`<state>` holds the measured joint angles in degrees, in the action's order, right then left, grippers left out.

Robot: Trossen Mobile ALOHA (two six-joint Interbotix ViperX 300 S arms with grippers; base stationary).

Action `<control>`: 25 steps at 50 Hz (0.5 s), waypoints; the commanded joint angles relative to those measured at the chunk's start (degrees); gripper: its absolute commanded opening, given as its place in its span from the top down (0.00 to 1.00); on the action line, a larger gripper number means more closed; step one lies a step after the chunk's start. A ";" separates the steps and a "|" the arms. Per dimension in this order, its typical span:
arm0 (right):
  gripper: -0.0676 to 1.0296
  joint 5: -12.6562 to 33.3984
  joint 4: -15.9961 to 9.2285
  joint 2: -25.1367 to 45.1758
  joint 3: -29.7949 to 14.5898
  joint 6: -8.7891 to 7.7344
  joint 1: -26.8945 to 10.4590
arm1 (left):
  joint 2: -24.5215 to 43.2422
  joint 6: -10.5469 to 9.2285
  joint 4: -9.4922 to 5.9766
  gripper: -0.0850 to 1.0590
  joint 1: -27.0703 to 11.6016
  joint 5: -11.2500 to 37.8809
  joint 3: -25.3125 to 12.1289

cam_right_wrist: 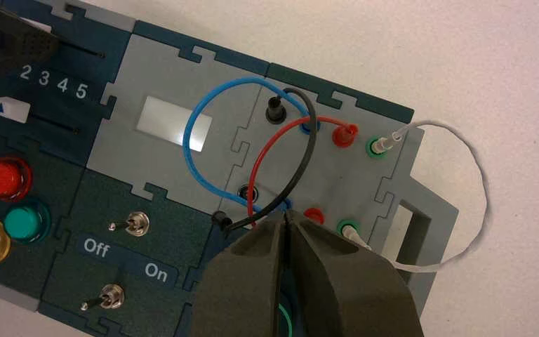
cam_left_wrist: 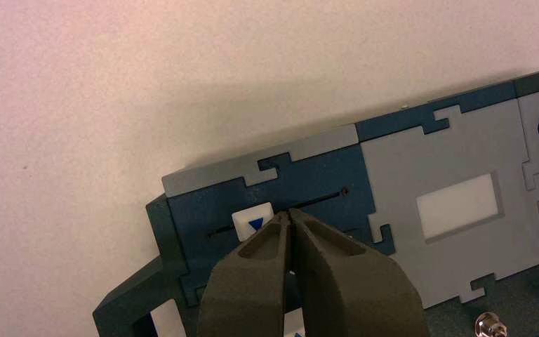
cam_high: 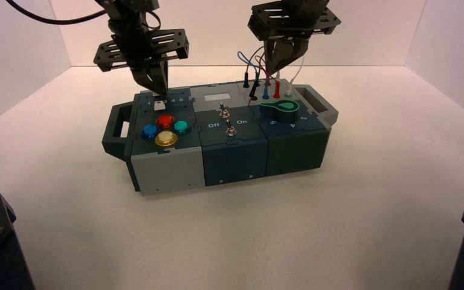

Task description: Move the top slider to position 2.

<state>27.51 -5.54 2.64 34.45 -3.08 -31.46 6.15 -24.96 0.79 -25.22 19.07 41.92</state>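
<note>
Left wrist view has the left hand at the top slider, its fingers pressed together with nothing between them. Their tips are right by the white knob, on its side toward the grey panel; whether they touch it, I cannot tell. The knob sits partway along its dark slot, nearer the end away from that panel. In the right wrist view the left hand partly covers this knob; the numeral 2 shows in the printed row between the two tracks, with the lower slider across from it. The right hand waits over the box's right part, by the wires, fingers closed and holding nothing. The box rests on the counter.
</note>
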 commanded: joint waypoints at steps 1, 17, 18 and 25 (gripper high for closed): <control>0.96 0.00 0.00 -0.70 -1.58 -0.09 -0.62 | -2.29 0.26 0.18 0.95 -0.53 1.41 -1.76; 0.96 1.14 0.44 -2.46 -2.11 0.00 -0.62 | -7.47 0.35 0.79 0.95 -2.46 5.71 -0.97; 0.96 1.32 0.44 -2.81 -2.11 -0.09 -0.62 | -8.00 0.35 1.05 0.95 -2.46 5.98 -0.79; 0.96 2.02 0.44 -5.63 -1.85 0.00 -0.62 | -11.69 0.35 1.85 0.95 -2.46 8.61 0.97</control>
<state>29.36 -5.19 0.88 34.01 -3.08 -31.46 -1.58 -24.70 2.02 -27.51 26.02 42.45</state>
